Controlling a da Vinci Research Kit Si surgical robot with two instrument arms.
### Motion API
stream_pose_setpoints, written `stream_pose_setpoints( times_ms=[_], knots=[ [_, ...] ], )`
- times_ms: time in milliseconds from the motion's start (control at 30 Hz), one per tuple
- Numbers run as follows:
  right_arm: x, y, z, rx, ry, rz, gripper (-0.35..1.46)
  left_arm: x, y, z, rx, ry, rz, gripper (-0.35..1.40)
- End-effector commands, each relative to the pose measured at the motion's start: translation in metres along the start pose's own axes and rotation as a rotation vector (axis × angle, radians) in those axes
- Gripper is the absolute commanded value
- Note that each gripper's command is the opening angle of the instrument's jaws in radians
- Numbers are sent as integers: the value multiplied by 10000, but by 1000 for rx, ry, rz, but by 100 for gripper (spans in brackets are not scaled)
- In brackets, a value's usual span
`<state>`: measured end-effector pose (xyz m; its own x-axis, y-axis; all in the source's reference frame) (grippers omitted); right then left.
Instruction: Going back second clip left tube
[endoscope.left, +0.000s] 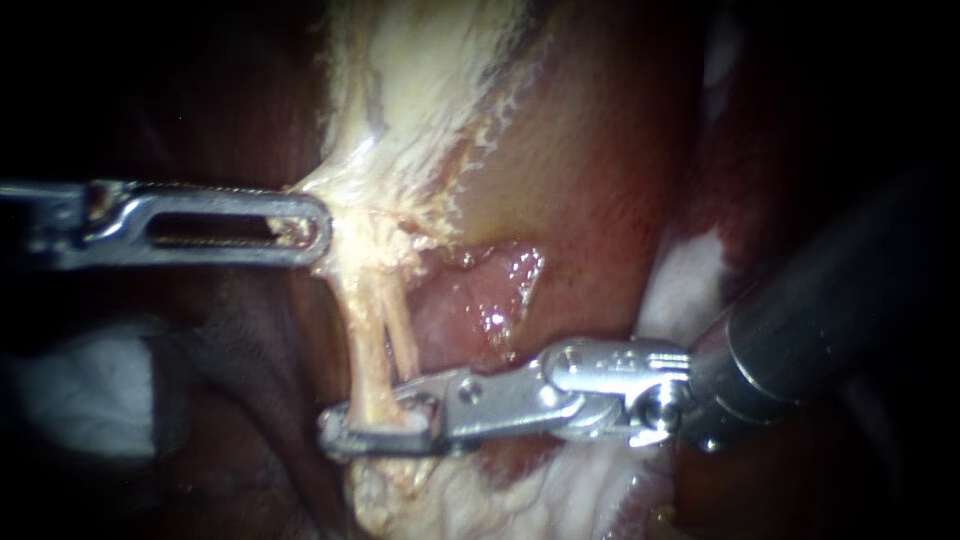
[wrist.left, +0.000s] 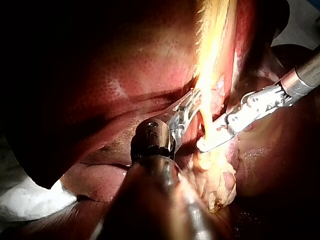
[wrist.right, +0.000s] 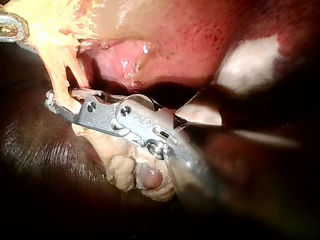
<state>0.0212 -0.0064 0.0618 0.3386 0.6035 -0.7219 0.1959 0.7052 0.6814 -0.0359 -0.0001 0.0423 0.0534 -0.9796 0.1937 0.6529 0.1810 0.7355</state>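
In the endoscope view, the left instrument (endoscope.left: 316, 228) has its pincer clamped on pale tissue (endoscope.left: 352, 228) above the left tube (endoscope.left: 366, 340). The right instrument (endoscope.left: 336, 428) straddles that tube low down, pincer narrowly parted. The left wrist view shows the same clamp. In the right wrist view, the tube lies inside the narrow pincer.

Speckled liver (wrist.left: 100, 75); perhaps white gauze (endoscope.left: 80, 400).
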Motion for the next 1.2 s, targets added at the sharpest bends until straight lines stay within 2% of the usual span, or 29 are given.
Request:
stream_pose_setpoints(
  times_ms=[33,200,233,300,400,533,633,967,1100,1200],
  knots=[
    [0,0,0,0,0,-1,-35,0,0,0,0,0,0,-35],
    [0,1,0,2,0,-1,-35,0,0,0,0,0,0,-35],
    [0,1,1,2,0,-1,-24,0,0,0,0,0,0,-35],
    [2,2,3,1,0,-1,24,0,0,0,0,0,0,-35],
    [5,4,7,-13,31,7,51,0,-1,1,0,-1,0,-35],
    [8,10,15,-18,74,-63,58,1,-3,1,-1,-2,0,-35],
    [9,15,20,-23,89,-98,59,2,-6,1,-3,-3,-1,-35],
    [10,35,15,-76,91,-217,60,3,-10,0,-5,-4,-3,-35],
    [6,34,8,-74,90,-217,60,3,-10,0,-5,-4,-2,-35],
    [0,27,-5,-66,89,-220,60,4,-9,-1,-4,-3,-2,-35]
  ],
)
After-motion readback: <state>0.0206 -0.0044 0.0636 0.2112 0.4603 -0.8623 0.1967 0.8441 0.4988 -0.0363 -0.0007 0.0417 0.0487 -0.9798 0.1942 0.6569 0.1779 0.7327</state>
